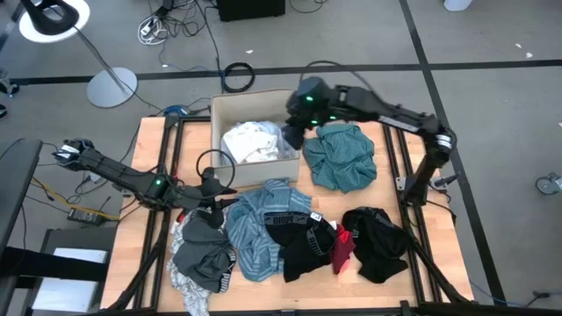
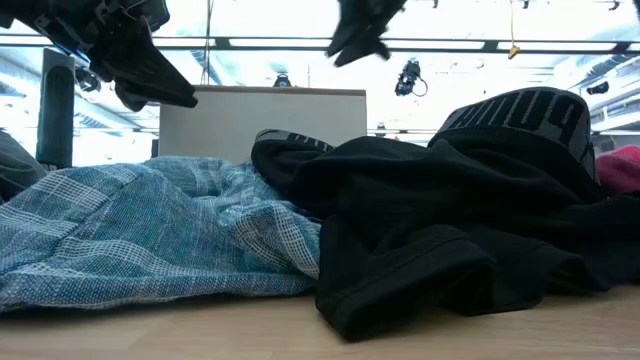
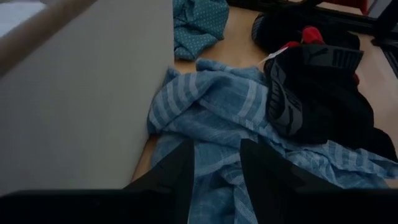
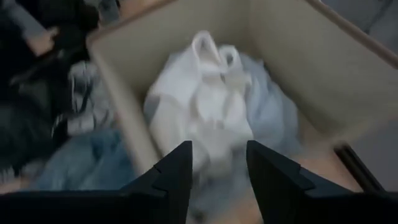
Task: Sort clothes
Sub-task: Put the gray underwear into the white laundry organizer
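The cardboard box (image 1: 219,118) was a plain tan rectangle with stiff flat walls, and a crumpled white garment (image 4: 211,109) lay bunched inside it. The right gripper (image 4: 217,165) hung over the box's open top, fingers spread and empty, the white cloth below and between them. On the wooden table (image 1: 399,189) a soft teal piece (image 1: 342,156) lay rumpled just beside the box. The left gripper (image 3: 216,165) sat low by the box's front wall, fingers apart over the folds of a blue-striped shirt (image 3: 217,118). Black garments (image 1: 303,246) with thick ribbed waistbands lay against it, a red piece (image 1: 342,250) among them, and a grey one (image 1: 202,254) to the left.
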### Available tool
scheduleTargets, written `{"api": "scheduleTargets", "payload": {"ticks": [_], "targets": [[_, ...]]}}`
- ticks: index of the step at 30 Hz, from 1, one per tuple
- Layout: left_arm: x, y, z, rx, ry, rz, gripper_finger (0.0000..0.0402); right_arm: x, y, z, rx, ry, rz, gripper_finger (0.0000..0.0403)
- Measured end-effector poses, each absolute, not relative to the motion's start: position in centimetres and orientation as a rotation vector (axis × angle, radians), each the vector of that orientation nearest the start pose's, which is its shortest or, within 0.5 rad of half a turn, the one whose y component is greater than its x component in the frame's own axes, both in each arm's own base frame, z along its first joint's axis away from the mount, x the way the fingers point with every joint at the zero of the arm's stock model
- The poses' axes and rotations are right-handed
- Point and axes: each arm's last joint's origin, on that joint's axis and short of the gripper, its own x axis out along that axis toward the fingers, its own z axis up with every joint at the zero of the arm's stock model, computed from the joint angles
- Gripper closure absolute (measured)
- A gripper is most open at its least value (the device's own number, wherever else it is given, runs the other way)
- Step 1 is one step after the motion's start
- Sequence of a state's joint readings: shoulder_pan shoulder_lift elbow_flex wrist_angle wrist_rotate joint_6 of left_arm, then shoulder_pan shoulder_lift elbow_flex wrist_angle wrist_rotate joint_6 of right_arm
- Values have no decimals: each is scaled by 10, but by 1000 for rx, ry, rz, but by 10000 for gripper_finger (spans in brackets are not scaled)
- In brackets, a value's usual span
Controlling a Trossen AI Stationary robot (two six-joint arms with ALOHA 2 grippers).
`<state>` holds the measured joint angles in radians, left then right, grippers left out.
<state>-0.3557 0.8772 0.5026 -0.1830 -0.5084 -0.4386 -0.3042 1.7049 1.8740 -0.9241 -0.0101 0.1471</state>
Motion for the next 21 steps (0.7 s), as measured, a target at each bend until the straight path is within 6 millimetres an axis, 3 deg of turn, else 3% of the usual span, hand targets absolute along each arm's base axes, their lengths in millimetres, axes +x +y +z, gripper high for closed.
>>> {"api": "scheduleTargets", "payload": {"ticks": [5, 10, 13, 21], "targets": [[172, -49, 221, -242, 481, 276, 266, 298, -67, 420, 177, 815, -403, 254], [172, -50, 220, -292, 493, 253, 266, 264, -23, 418, 127, 822, -431, 254], [172, -50, 221, -325, 493, 251, 266, 246, 1, 400, 142, 820, -440, 256], [185, -55, 212, -336, 508, 241, 266, 216, 59, 319, 240, 755, -446, 258]]}}
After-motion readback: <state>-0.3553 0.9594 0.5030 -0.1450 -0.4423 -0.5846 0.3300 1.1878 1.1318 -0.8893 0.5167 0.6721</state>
